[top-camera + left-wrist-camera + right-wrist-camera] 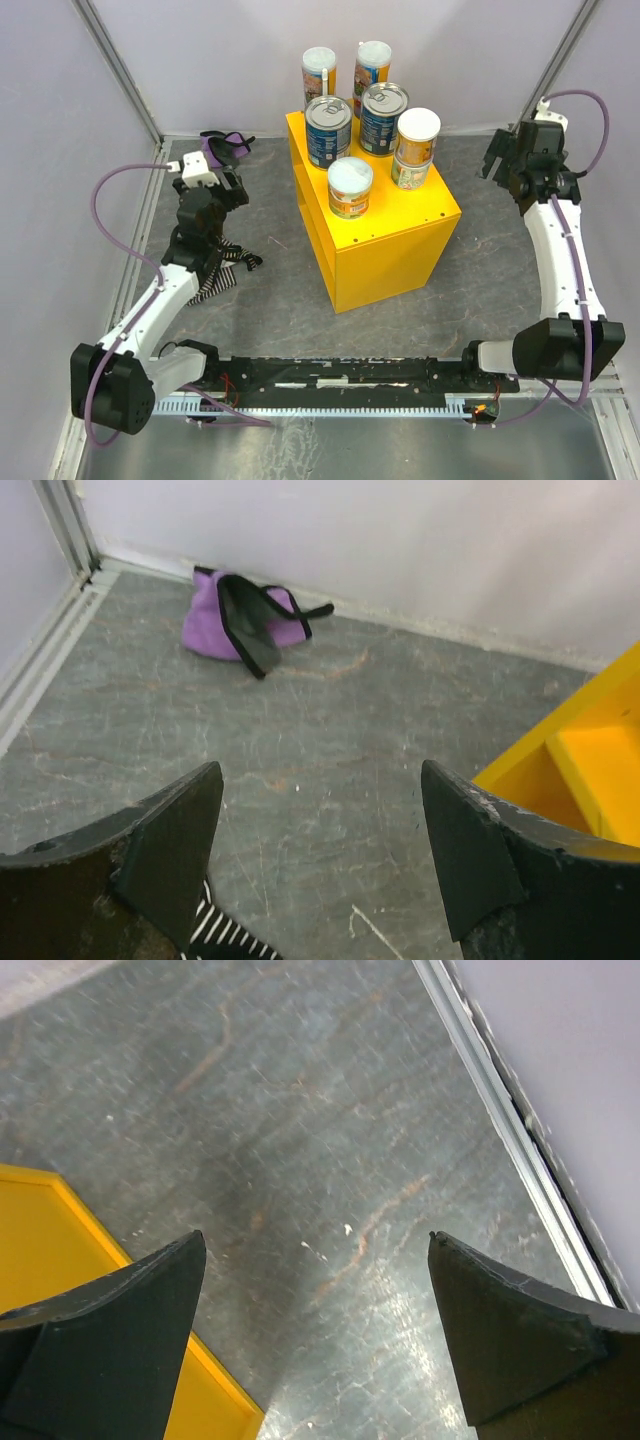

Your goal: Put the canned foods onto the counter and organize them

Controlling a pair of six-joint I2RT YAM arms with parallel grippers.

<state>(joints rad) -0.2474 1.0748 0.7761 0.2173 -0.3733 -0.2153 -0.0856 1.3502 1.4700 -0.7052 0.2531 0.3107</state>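
- Left end effector (320,770): left of the yellow cabinet (395,235), over the bench (480,260). Jaws spread wide with nothing held; bench surface and parts of the purple and striped cloths show through the gap.
- Purple cloth (205,632): on the bench, left of the cabinet's far corner, by the back wall. A black strap lies across it.
- Striped cloth (222,270): on the bench left of the cabinet, partly under the left arm.
- Yellow cabinet: mid-bench, turned at an angle. Its hollow side faces left, and the left wrist view shows a yellow interior.
- Left tall tube (319,70) and right tall tube (372,62): upright at the cabinet's far edge. Their bases are hidden, so I cannot tell whether they stand on the cabinet top or just behind it.
- Left blue tin (329,132) and right blue tin (383,120): upright on the cabinet top, far half, side by side, silver tops up.
- Pale-lidded tub (350,188): on the cabinet top, just in front of the left blue tin.
- White-lidded tub (418,135): on the right side of the cabinet top, stacked on a lower tub (410,172).
- Right end effector (314,1238): right of the cabinet, over bare bench near the right wall. Jaws fully apart and empty. The cabinet's yellow edge shows at the lower left of its wrist view.
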